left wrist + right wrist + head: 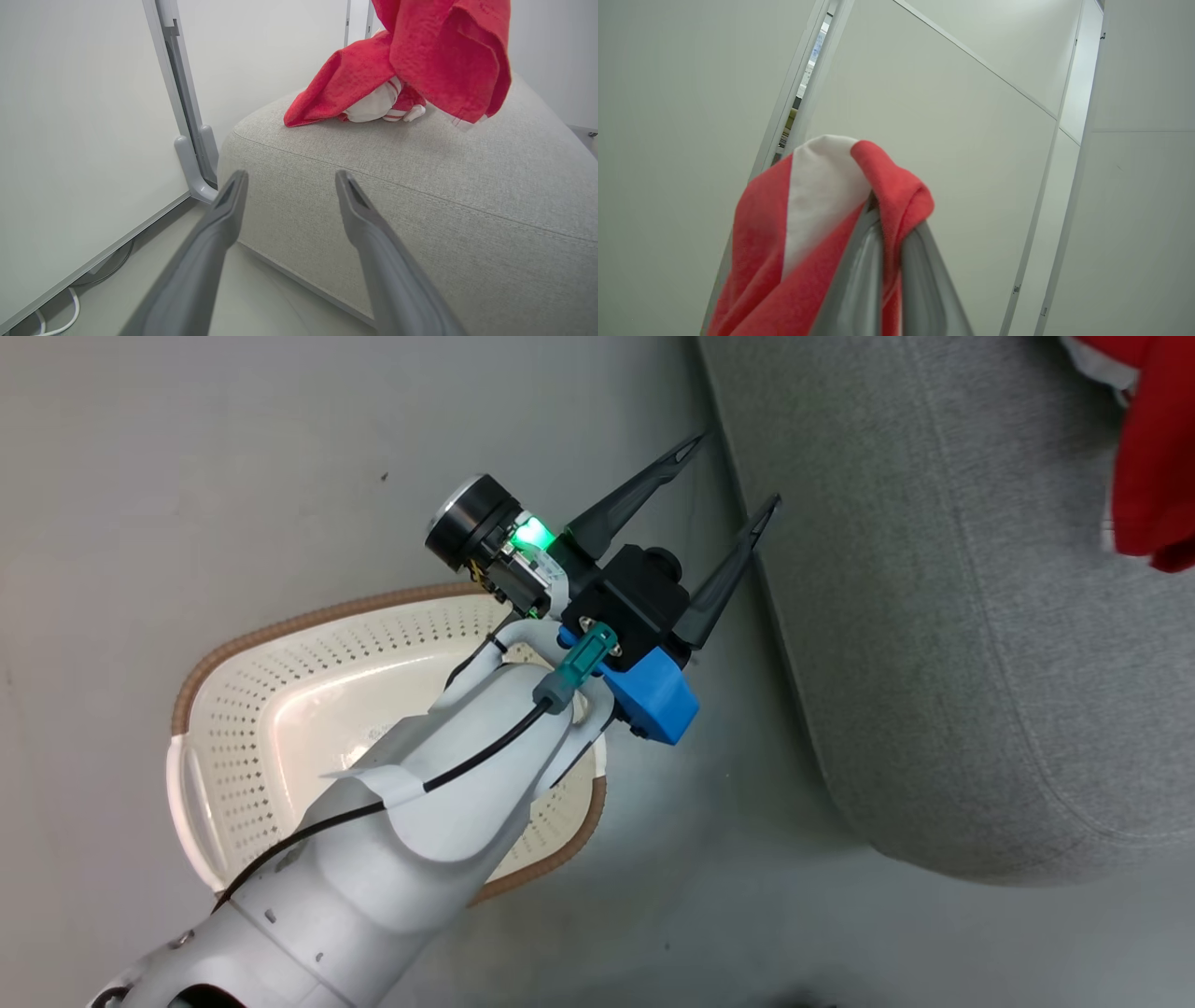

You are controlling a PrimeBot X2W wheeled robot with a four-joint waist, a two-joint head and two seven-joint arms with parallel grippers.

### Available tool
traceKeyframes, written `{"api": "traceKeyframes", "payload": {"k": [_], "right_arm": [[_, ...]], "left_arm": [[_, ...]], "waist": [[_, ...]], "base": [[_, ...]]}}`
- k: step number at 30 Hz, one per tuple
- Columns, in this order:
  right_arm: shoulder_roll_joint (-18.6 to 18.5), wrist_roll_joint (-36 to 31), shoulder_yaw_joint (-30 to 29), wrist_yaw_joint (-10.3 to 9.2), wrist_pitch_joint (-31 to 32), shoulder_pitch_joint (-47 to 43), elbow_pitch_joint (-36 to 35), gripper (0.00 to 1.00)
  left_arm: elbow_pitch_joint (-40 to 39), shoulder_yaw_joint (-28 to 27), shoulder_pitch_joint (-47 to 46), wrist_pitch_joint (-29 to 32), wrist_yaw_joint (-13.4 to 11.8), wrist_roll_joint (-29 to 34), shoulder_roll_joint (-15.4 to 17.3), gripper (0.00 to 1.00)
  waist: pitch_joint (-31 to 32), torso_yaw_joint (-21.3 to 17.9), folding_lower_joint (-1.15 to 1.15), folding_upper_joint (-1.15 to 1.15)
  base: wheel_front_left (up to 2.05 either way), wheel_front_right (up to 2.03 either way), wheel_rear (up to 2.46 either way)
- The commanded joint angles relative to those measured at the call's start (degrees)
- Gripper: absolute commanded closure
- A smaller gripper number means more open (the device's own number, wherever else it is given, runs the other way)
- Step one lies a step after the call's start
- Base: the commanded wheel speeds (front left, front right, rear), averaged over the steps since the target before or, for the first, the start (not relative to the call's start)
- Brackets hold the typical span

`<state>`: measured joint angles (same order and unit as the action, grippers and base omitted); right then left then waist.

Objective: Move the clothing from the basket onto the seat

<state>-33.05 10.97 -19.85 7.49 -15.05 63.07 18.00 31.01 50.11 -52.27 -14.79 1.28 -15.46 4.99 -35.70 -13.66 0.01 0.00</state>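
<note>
The pale left forearm (pixel 420 821) is reaching up from the bottom of the head view. It is passing over the one cream basket (pixel 280 709), which is sitting on the grey floor (pixel 187 476) with part of its perforated base showing. The left gripper (pixel 735 471) is hovering at the near edge of the single grey seat (pixel 980 663), its two fingers (pixel 635 497) standing wide apart and gripping nothing. Farther on, two red garments are over the seat. The first garment (pixel 336 88) is lying crumpled on the cushion with white trim showing, and the second garment (pixel 448 56) is hanging just beside it. The right gripper (pixel 894 219) is holding that hanging fabric up, its fingers pinched tight on a red-and-white fold, with pale wall panels (pixel 971 116) behind.
</note>
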Motion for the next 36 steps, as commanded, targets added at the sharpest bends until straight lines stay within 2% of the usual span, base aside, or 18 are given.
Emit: {"api": "traceKeyframes", "payload": {"k": [1, 6, 14, 23, 24, 25, 30, 36], "right_arm": [[-0.7, 0.2, -0.2, 0.02, -0.2, 1.2, 0.7, 1.00], [-2.4, -1.3, 0.4, 0.01, -0.1, 1.4, 8.5, 1.00], [1.9, -2.8, 1.0, 0.01, -0.1, -3.7, 19.1, 1.00], [5.6, -0.9, 0.6, 0.01, -0.1, -8.1, 26.5, 1.00], [5.8, -0.8, 0.6, 0.01, -0.1, -8.3, 26.5, 0.64], [6.0, -0.9, 0.6, 0.01, -0.1, -8.7, 26.4, 0.00], [7.9, -0.4, -0.5, 0.02, -0.1, -11.9, 23.0, 0.00], [10.6, -2.2, 0.8, 0.02, -0.1, -20.1, 15.0, 0.00]], "left_arm": [[-0.2, -0.1, -1.0, -0.3, -0.2, 0.4, 0.0, 0.00], [-0.3, 0.0, -1.7, -0.4, -0.4, 0.6, 0.1, 0.00], [-0.4, 0.4, -2.3, -0.4, -0.6, 0.7, -0.2, 0.00], [0.1, 0.3, -2.9, -0.4, -0.8, 0.4, -0.4, 0.00], [0.1, 0.3, -2.8, -0.5, -0.8, 0.3, -0.4, 0.00], [0.1, 0.1, -2.7, -0.5, -0.9, 0.3, -0.3, 0.00], [-1.0, -0.7, -0.3, -0.5, -1.3, -0.2, -0.2, 0.00], [-3.4, -3.5, 4.7, -0.5, -2.0, -1.3, 0.4, 0.00]], "waist": [[-1.2, 0.8, -0.01, 0.00], [-2.8, 1.5, -0.01, 0.00], [-4.5, 2.7, -0.01, 0.00], [-4.2, 3.3, -0.01, 0.00], [-4.0, 3.3, -0.01, 0.00], [-3.6, 3.3, -0.01, 0.00], [-0.4, 3.1, -0.01, 0.00], [5.8, 3.3, -0.01, 0.00]], "base": [[0.00, 0.00, 0.00], [0.00, 0.00, 0.00], [0.00, 0.00, 0.00], [0.00, 0.00, 0.00], [0.00, 0.00, 0.00], [0.00, 0.00, 0.00], [0.00, 0.00, 0.00], [0.00, 0.00, 0.00]]}}
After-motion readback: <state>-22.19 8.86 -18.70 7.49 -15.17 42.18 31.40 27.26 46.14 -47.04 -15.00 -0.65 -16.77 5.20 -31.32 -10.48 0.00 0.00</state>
